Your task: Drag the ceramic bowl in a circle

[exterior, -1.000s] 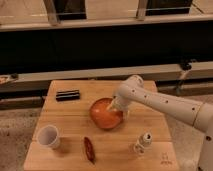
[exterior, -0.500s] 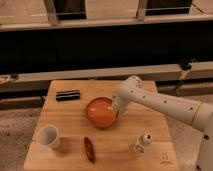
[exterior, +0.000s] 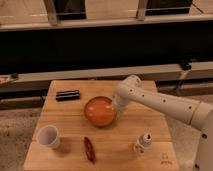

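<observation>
The ceramic bowl (exterior: 99, 112), round, glossy orange and shallow, sits near the middle of the wooden table (exterior: 125, 150). My white arm reaches in from the right. The gripper (exterior: 116, 106) points down onto the bowl's right rim and is shut on that rim. The wrist housing hides the fingertips and part of the rim.
A white cup (exterior: 48, 136) stands at the front left. A flat black object (exterior: 68, 95) lies at the back left. A reddish-brown oblong item (exterior: 89, 149) lies in front of the bowl. A small white bottle (exterior: 143, 142) stands at the front right. A dark counter runs behind the table.
The gripper has come down onto the bowl's right rim and shut there. The bowl has shifted slightly to the left.
</observation>
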Action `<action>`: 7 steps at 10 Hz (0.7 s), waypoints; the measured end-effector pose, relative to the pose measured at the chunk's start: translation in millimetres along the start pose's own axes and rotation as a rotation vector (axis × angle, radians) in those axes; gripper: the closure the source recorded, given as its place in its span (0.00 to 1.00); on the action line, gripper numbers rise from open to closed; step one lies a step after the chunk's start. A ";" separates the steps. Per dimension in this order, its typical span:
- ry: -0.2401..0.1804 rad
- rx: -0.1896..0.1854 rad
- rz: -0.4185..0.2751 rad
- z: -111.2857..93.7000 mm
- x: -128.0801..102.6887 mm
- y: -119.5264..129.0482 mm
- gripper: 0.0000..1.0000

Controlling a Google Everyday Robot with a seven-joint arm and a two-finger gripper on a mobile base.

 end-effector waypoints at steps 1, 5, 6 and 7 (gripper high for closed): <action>-0.003 -0.003 -0.007 0.5 -0.8 -1.9 1.00; 0.005 -0.012 -0.025 -2.1 1.8 -9.7 1.00; 0.009 -0.012 -0.027 -3.1 3.4 -11.7 1.00; 0.014 -0.013 -0.029 -4.2 6.2 -14.5 1.00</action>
